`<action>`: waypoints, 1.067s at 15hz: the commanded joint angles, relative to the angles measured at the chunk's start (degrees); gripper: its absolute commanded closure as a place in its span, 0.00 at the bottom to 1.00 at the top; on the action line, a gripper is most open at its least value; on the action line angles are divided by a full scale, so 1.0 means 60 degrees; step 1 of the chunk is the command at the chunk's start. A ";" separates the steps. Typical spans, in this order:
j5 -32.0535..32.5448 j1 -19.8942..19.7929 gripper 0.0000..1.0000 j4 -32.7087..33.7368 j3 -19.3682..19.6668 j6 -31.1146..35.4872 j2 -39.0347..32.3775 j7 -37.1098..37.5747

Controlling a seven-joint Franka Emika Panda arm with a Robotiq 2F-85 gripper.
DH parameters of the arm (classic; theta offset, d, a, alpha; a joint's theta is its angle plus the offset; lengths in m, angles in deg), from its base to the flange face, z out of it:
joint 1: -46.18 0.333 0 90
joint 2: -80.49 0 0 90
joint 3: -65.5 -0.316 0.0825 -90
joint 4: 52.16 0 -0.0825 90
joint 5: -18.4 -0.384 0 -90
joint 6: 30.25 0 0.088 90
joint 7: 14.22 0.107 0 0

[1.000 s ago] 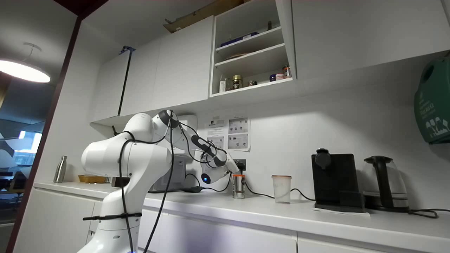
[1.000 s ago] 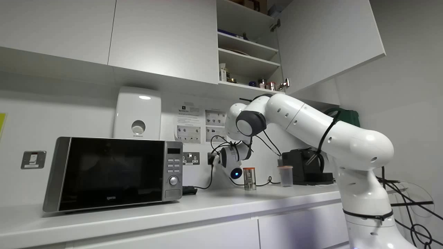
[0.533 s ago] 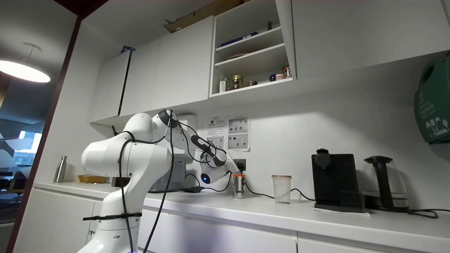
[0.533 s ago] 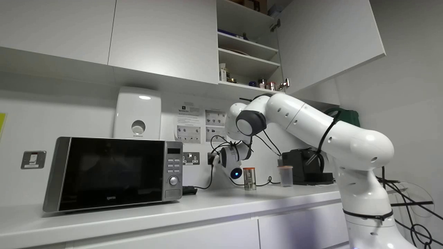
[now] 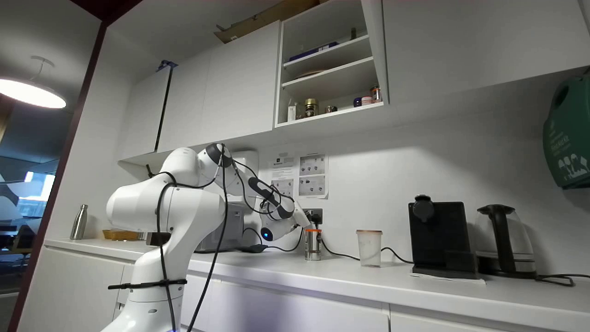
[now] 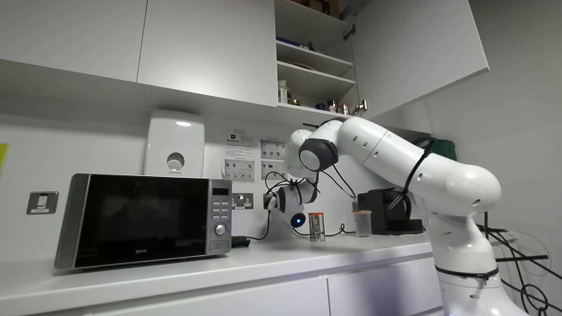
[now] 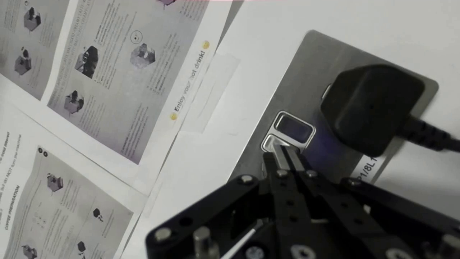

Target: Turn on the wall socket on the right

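The white arm (image 6: 443, 177) was stretched over the counter (image 6: 268, 254) to the wall (image 5: 392, 180), and its gripper (image 7: 286, 151) stood at the right-hand wall socket (image 7: 316, 61). In the wrist view the two fingers (image 7: 281, 162) were pressed together side by side, their tips over the paler part of the rocker switch (image 7: 293, 127); whether they touched it could not be told. The switch's other part was dark. A black plug (image 7: 372, 108) sat in the socket just beside the switch, its cord (image 7: 429, 135) running off to the right edge. Printed sheets (image 7: 118, 72) hung near the socket's plate. In an exterior view a silver canister (image 5: 313, 245) with an orange lid (image 5: 313, 230) stood upright on the counter near the gripper, and a plastic tub (image 5: 369, 250), a coffee machine (image 5: 438, 235) and a kettle (image 5: 504, 242) stood farther right. In an exterior view a second socket (image 6: 243, 201) showed on the wall between the microwave (image 6: 145, 219) and the gripper.
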 commanded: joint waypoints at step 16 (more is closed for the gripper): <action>0.0186 -0.0360 1.00 0.0563 -0.0124 0.0548 -0.0013 0.0137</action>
